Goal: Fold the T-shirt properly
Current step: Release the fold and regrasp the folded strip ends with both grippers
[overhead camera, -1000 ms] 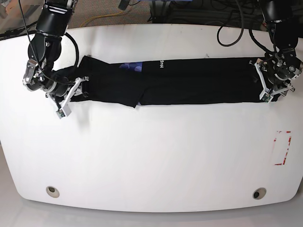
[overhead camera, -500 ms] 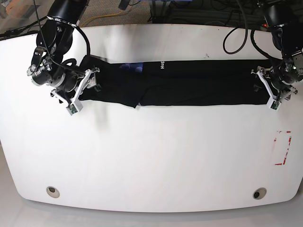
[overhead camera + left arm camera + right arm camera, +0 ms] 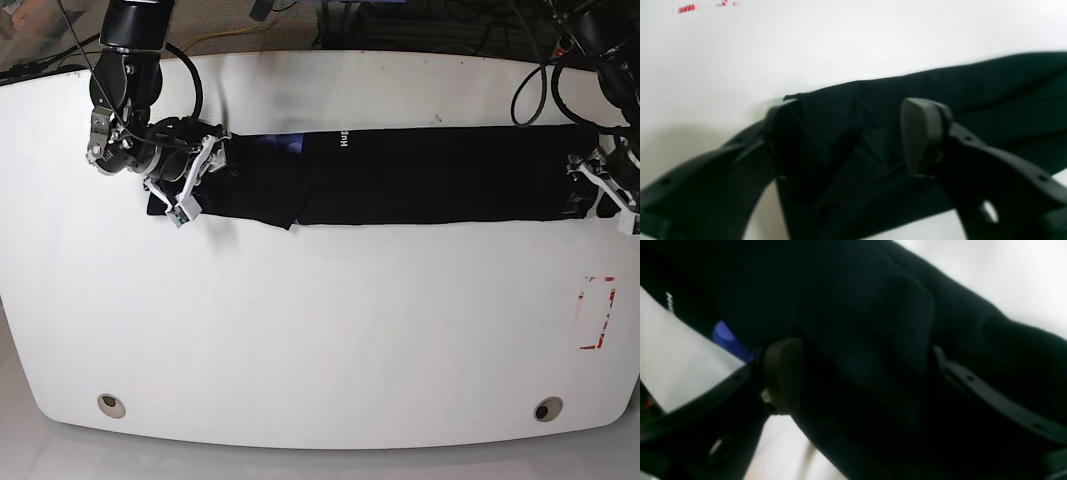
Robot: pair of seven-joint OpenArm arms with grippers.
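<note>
The black T-shirt (image 3: 420, 175) lies folded into a long narrow strip across the far half of the white table (image 3: 320, 320). A bit of blue print (image 3: 280, 142) and white lettering (image 3: 341, 137) show near its top edge. My right gripper (image 3: 190, 185) is over the strip's left end. In the right wrist view its jaws stand wide apart (image 3: 858, 380), with black cloth (image 3: 873, 290) between them and covering one finger. My left gripper (image 3: 603, 195) is at the strip's right end, open (image 3: 853, 140), with the cloth's end (image 3: 973, 86) between its fingers.
A red-marked rectangle (image 3: 597, 312) sits on the table near the right edge, and it also shows in the left wrist view (image 3: 686, 8). Two round holes (image 3: 112, 405) (image 3: 546, 408) are near the front edge. Cables run behind the table.
My right gripper has moved to the right, further onto the shirt's left end. My left gripper has moved to the right, out to the strip's right end.
</note>
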